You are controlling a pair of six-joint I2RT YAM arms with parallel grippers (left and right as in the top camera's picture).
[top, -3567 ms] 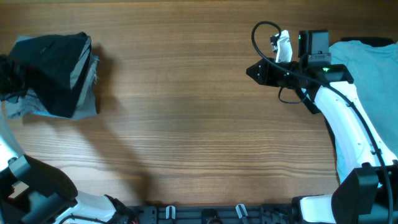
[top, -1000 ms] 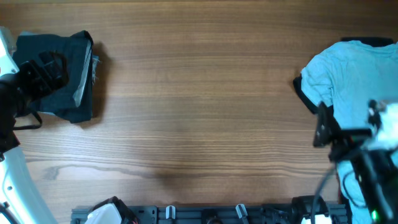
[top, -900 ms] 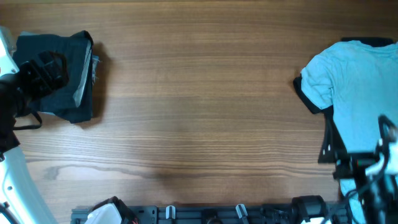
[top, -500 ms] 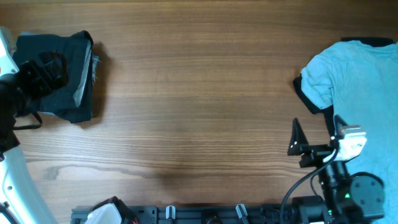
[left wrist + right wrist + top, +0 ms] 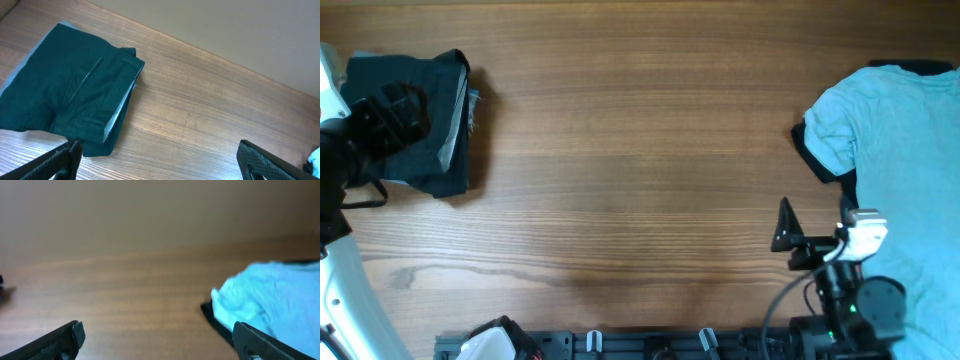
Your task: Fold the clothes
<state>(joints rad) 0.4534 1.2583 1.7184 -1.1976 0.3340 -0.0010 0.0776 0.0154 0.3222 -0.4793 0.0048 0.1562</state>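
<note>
Garment point(image 5: 65, 95), dark and folded, lies far left; blue shirt point(image 5: 900, 150) far right.

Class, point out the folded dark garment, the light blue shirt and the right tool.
folded dark garment point(image 5: 60, 95), left wrist view, middle of its top panel.
light blue shirt point(image 5: 905, 130), overhead view, chest area.
right tool point(image 5: 157, 337), right wrist view, midway between its fingertips.

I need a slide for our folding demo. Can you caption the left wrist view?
Left pincer open over the wooden table, with the folded dark green trousers lying ahead on the left.
</note>
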